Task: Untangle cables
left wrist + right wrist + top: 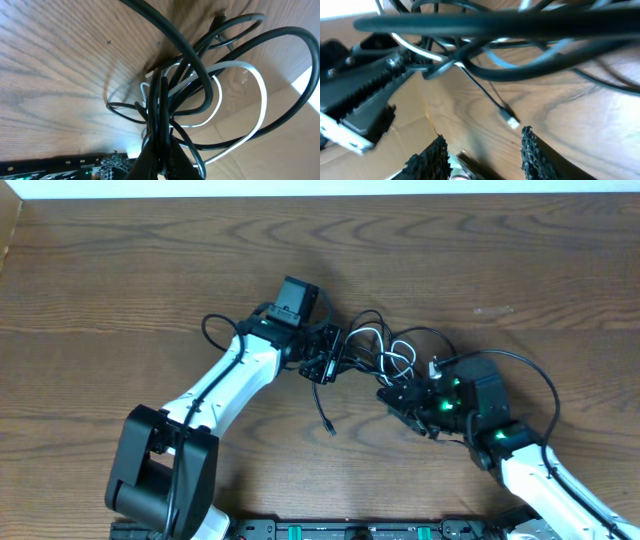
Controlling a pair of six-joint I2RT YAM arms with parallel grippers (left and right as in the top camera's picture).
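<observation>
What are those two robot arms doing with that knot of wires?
They are working on a tangle of thin cables, several black and one white, on a wooden table. The left claw is clamped on a bunch of black strands. The right claw is open beside the tangle, gripping nothing. One small plug end trails free, but the loops are not yet separated.

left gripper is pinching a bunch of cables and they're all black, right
Not quite. The left gripper does pinch the cables, but they are not all black: a white cable loops through the black ones. The left wrist view shows it most clearly.
</observation>
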